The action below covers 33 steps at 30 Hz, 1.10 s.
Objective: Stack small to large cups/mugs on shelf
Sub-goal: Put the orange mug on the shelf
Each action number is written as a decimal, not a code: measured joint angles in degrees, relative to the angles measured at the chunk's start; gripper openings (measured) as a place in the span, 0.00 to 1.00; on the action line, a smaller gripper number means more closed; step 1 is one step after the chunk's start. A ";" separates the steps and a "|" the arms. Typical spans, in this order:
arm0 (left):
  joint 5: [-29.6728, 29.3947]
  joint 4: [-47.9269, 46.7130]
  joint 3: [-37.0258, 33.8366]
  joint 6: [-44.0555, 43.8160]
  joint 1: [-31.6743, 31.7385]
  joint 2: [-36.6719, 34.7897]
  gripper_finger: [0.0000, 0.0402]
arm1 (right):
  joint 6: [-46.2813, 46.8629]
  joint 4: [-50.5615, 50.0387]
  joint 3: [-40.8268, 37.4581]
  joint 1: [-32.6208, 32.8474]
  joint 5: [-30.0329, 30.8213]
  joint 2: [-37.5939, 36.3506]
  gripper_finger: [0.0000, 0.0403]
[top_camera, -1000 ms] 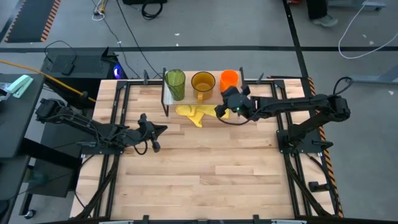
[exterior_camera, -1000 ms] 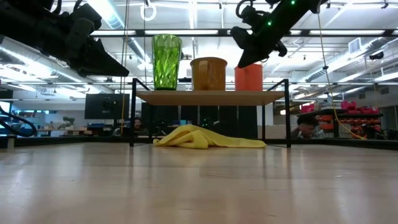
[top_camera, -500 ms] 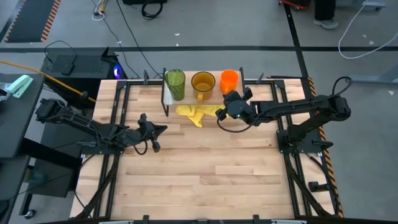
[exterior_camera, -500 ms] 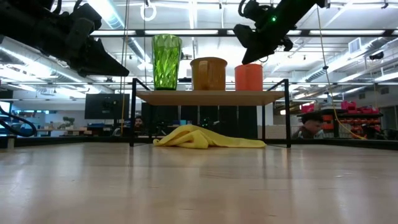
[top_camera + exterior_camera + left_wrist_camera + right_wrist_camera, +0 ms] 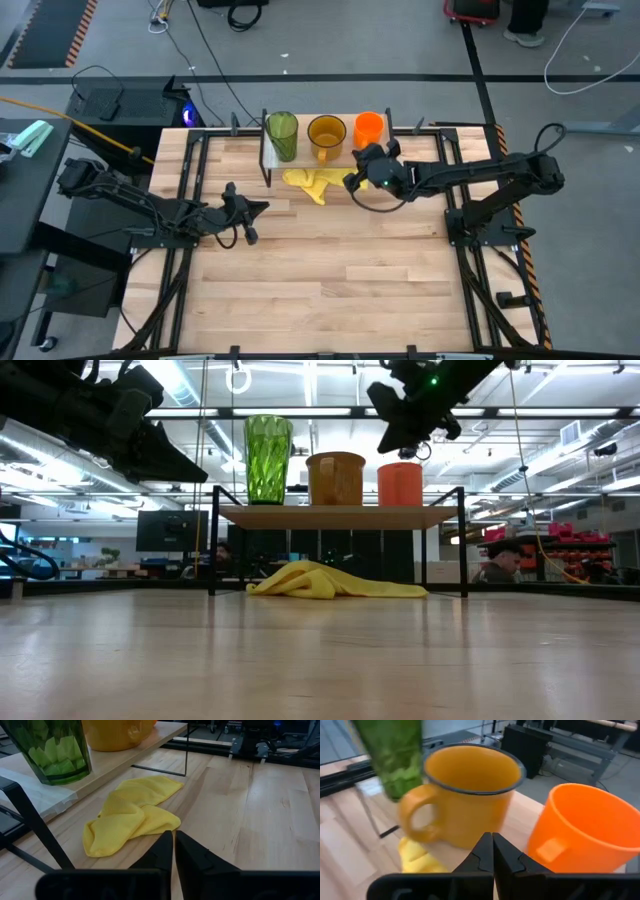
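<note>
High view: tall olive-green tumbler [image 5: 282, 133], amber-yellow handled mug [image 5: 326, 133] and small orange mug [image 5: 369, 126] in a row on the wooden-topped wire shelf [image 5: 268, 148], right gripper [image 5: 352, 181] just in front, left gripper [image 5: 250, 221] mid-table; wrist views: both grippers' fingers pressed together, empty, yellow cloth [image 5: 131, 813] under shelf.

— What is carrying everything here?

— A large light wooden plank tabletop [image 5: 330, 260] is bearing a small low rack with a pale wooden top board [image 5: 340, 514] on thin black wire legs, and a crumpled yellow cloth [image 5: 315, 181] is lying on the planks under and just before it.

— And on the board?

— A tall olive-green translucent tumbler [image 5: 268, 458], an amber-yellow handled mug [image 5: 335, 478] and a small bright orange mug [image 5: 400, 483] are standing upright in a row.
</note>
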 joint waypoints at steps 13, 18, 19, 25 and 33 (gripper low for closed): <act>0.00 0.00 0.00 0.10 -0.01 0.00 0.09 | 0.96 0.03 0.00 -5.18 -3.86 0.00 0.00; 0.00 0.00 0.00 0.22 0.00 -0.01 0.07 | 2.59 -3.10 0.00 -5.44 -4.07 0.00 0.00; 0.00 0.00 0.00 0.22 0.01 -0.01 0.07 | 3.15 -4.13 0.00 -5.45 -4.04 0.00 0.00; 0.00 0.00 0.00 0.22 0.00 0.00 0.06 | 3.77 -5.96 0.00 -4.42 -2.77 0.00 0.00; 0.00 0.00 -0.02 0.17 0.01 0.00 0.09 | 4.92 -8.33 0.00 -1.69 1.17 0.00 0.00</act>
